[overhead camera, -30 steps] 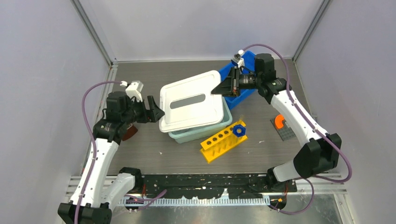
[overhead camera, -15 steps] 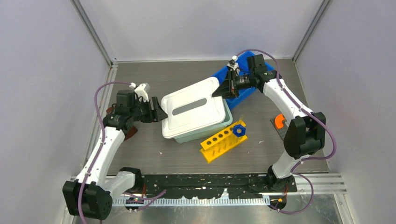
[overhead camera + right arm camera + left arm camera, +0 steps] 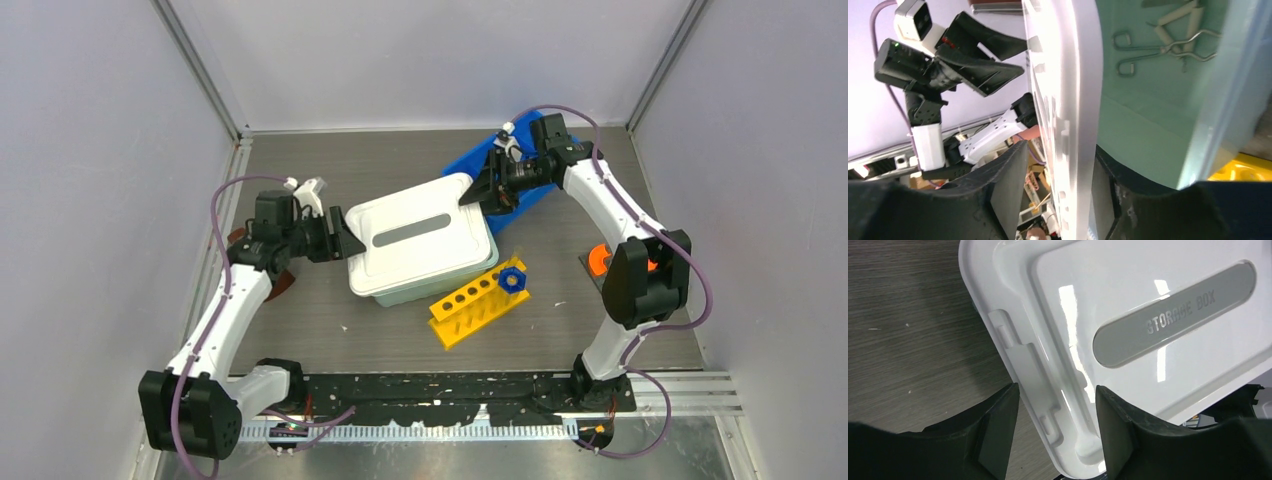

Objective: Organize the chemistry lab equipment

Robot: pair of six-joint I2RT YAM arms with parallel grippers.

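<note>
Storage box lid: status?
Left gripper open, straddling lid left edge. Right gripper open around its far corner. Metal tools inside teal tub. Yellow rack near tub.

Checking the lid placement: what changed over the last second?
The white lid shifted right and settled squarer over the teal tub. The left gripper moved up to its left edge, and the right gripper stays astride its far corner. Tub and yellow rack unmoved.

Pale lavender walls (image 3: 430, 60) and aluminium rails (image 3: 200, 70) enclose a dark wood-grain table (image 3: 330, 165), evenly lit.
</note>
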